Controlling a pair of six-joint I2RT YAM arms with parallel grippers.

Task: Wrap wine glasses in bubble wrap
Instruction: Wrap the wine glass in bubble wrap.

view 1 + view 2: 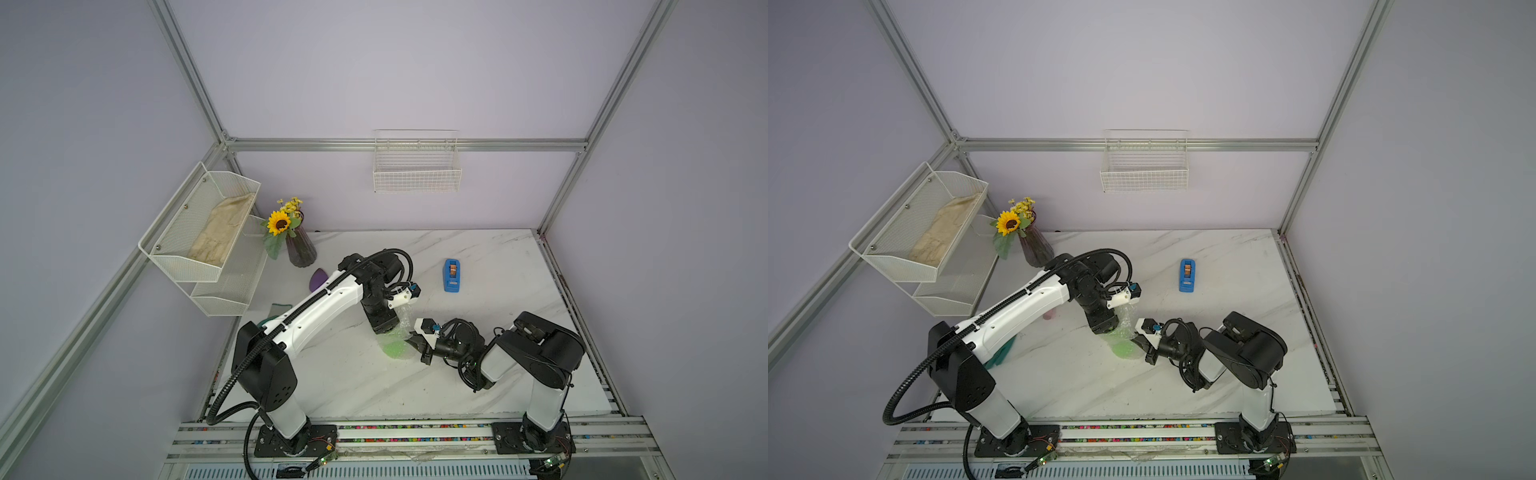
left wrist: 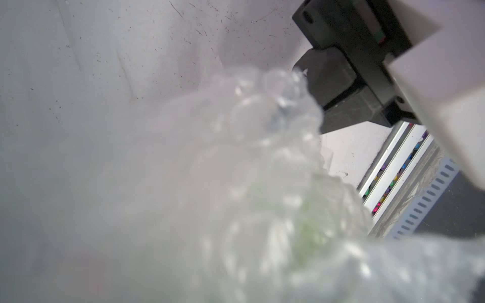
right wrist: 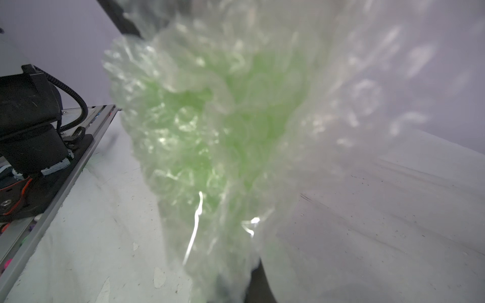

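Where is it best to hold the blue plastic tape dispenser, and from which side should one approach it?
Probably across the two long sides of the blue plastic tape dispenser, near its middle, coming straight down from above. It rests on the white marble table with its long axis toward the back wall, narrow across, with open space on both sides.

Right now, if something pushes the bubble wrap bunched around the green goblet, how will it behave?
The bubble wrap looks crumpled and floppy, so it would likely give rather than slide as one piece. It seems light and springy, so loose folds may open. The green goblet inside probably stiffens the bundle's core.
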